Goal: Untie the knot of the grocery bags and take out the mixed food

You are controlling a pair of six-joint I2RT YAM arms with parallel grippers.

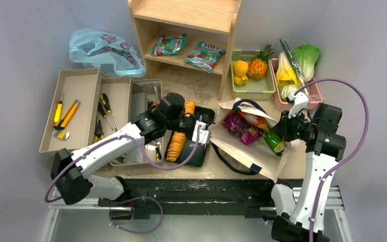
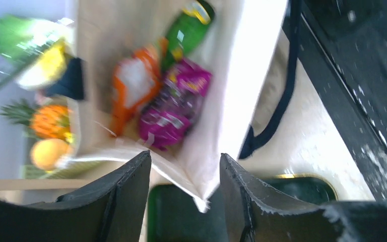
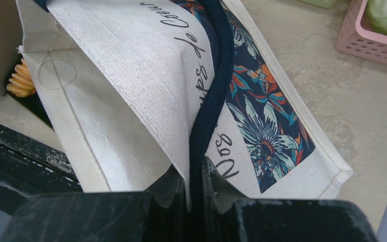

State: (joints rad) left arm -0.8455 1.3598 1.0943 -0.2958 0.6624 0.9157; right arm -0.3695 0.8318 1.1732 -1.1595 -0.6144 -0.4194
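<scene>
Pinching the navy strap [image 3: 215, 85] of the tote [image 3: 126, 91], my right gripper [image 3: 194, 175] sits right of centre; I see my left gripper [image 2: 185, 162] with jaws apart.

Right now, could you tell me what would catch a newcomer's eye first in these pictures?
The cream tote lies open at centre right, a purple pack and green bottle showing inside. The right gripper is shut on its navy strap; the left gripper stands open at one corner.
</scene>
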